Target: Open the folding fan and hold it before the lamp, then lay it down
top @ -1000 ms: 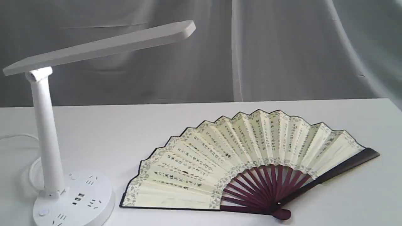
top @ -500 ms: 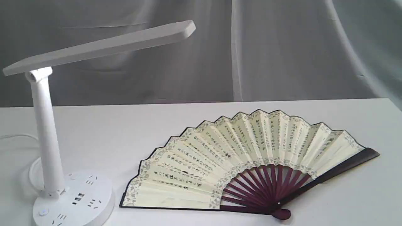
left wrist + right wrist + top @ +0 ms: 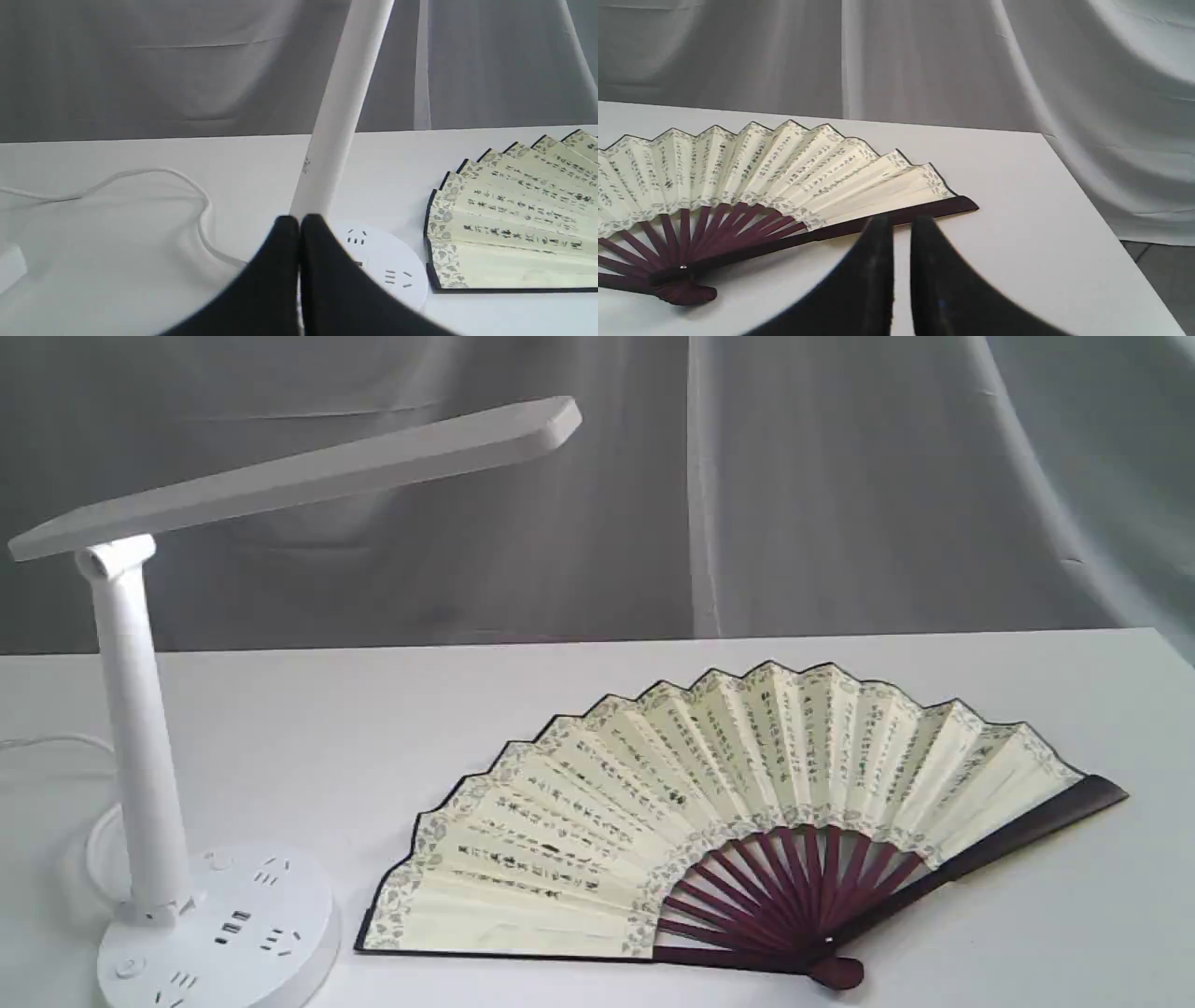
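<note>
The folding fan [image 3: 709, 784] lies fully spread and flat on the white table [image 3: 327, 709], cream leaf away from me, maroon ribs and pivot toward the front edge. To its left stands the lamp [image 3: 140, 737], its bar head [image 3: 308, 476] slanting up over the table. Neither gripper shows in the exterior view. My left gripper [image 3: 299, 220] is shut on nothing, just in front of the lamp stem [image 3: 336, 126] and its base [image 3: 390, 268], with the fan [image 3: 514, 224] off to one side. My right gripper [image 3: 900, 223] is shut and empty, a thin gap between its tips, close to the fan's dark guard [image 3: 924, 212].
A white cable [image 3: 201, 219] loops over the table behind the lamp, and a white block [image 3: 9, 266] lies apart from it, nearer the front. The table's right edge [image 3: 1087, 210] drops off near the right gripper. A grey-white cloth backdrop [image 3: 840, 476] hangs behind.
</note>
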